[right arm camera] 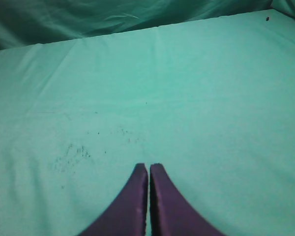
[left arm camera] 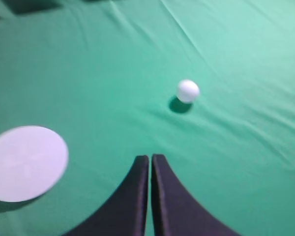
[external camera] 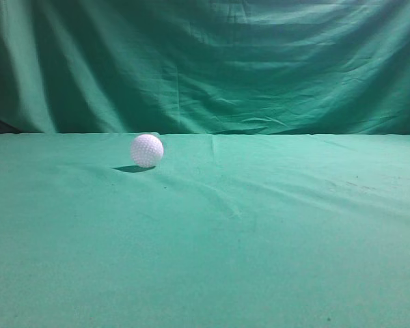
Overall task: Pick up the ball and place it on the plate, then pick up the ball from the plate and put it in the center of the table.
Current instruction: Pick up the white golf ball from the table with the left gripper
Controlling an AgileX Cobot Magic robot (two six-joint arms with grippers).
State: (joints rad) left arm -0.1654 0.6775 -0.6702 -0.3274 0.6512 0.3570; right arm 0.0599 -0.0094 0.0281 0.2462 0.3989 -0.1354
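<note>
Here the ball [external camera: 147, 150] sits alone on the counter [external camera: 260, 232], toward the far edge and somewhat left of the middle as the exterior view has it. It rests on the teal-green cloth with a small dark shadow at its lower left, and nothing touches it. Its dimpled white, faintly lilac surface reads clearly against the cloth. Behind the far edge hangs the darker green curtain [external camera: 212, 61], draped in folds.

In the left wrist view, the left gripper [left arm camera: 150, 158] has its two dark fingers pressed together, only a thin line between them, and nothing is held. The ball [left arm camera: 188, 91] lies beyond the fingertips and off to their right, well apart from them. A white round plate [left arm camera: 25, 162] lies flat on the counter [left arm camera: 98, 73] to the left of the gripper, near that view's left border, also apart from the ball. The plate looks bare, and this view is slightly blurred.

In the right wrist view, the right gripper [right arm camera: 149, 167] is likewise closed, its fingers meeting at the tips with nothing between them. It points over a stretch of counter [right arm camera: 211, 98] marked by faint dark specks and light wrinkles, with the far edge and the curtain [right arm camera: 88, 19] visible at the top. The ball does not show in this view.
</note>
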